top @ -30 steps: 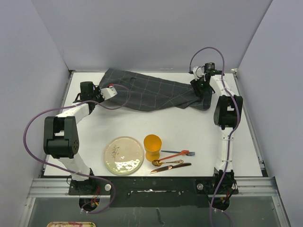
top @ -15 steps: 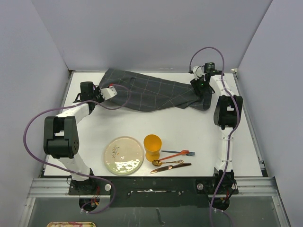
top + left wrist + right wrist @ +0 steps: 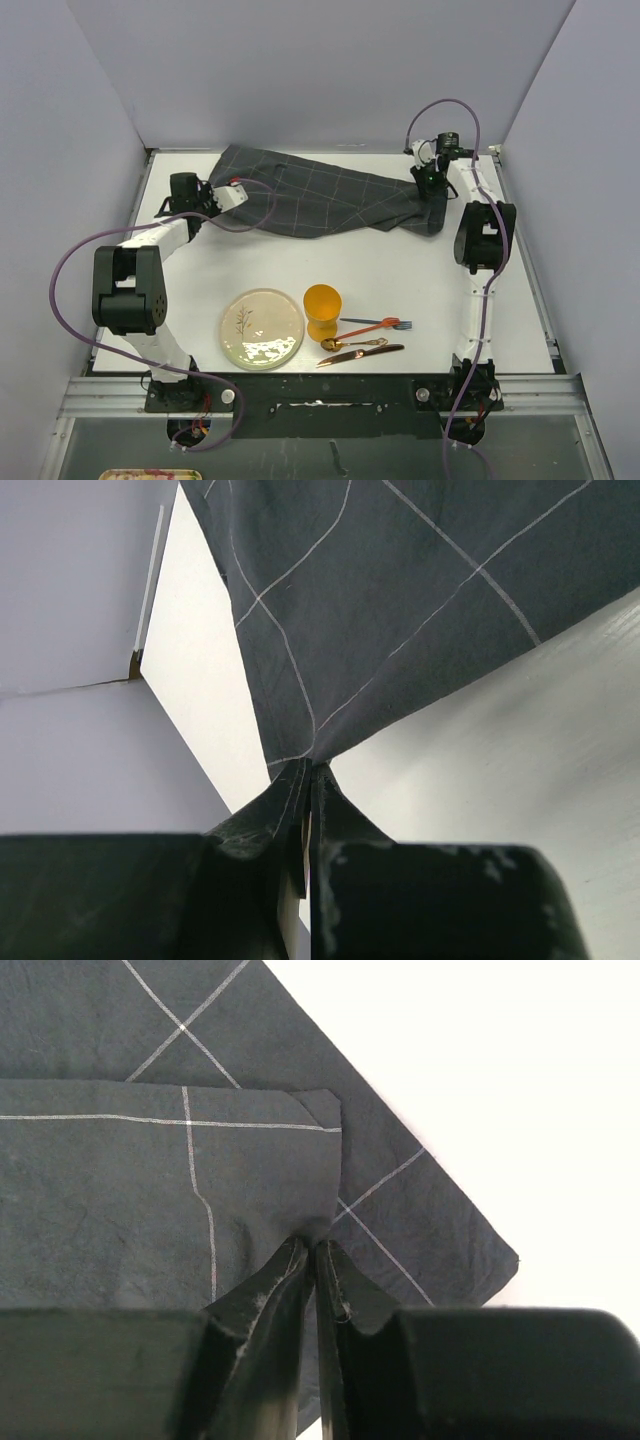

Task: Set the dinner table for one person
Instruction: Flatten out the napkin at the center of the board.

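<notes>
A dark grey cloth with a thin light grid stretches across the far part of the white dinner table. My left gripper is shut on the cloth's left corner. My right gripper is closing on a fold near its right end. A cream plate, an orange cup, a red and blue fork, a copper spoon and a copper knife lie near the front edge.
Grey walls enclose the table on three sides. A metal rail runs along the near edge, where both arm bases are bolted. A small tray shows below the rail at the bottom left.
My right gripper has shifted slightly to the right and is closing on the cloth. The left arm and the tableware have not moved.
</notes>
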`<control>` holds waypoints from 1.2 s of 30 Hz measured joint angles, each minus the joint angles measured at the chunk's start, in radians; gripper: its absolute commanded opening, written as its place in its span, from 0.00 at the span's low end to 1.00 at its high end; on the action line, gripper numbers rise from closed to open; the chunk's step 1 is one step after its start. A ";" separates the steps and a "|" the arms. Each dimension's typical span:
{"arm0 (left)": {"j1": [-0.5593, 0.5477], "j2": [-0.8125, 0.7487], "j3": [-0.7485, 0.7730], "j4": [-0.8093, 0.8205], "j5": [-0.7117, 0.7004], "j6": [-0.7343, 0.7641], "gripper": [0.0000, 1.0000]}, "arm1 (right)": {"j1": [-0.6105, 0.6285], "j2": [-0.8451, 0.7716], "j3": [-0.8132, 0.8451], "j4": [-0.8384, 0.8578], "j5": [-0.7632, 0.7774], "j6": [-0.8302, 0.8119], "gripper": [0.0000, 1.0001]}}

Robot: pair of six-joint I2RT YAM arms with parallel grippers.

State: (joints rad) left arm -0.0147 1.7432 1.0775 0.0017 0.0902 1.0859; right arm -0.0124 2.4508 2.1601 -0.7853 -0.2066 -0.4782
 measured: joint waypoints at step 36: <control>-0.017 0.103 0.303 -0.020 -0.098 -0.089 0.00 | 0.020 -0.250 0.035 -0.100 -0.045 0.032 0.00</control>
State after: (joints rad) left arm -0.0319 1.8465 1.3804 -0.0181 -0.0074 0.9970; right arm 0.0078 2.2005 2.1956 -0.8848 -0.2516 -0.4461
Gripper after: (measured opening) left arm 0.007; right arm 0.028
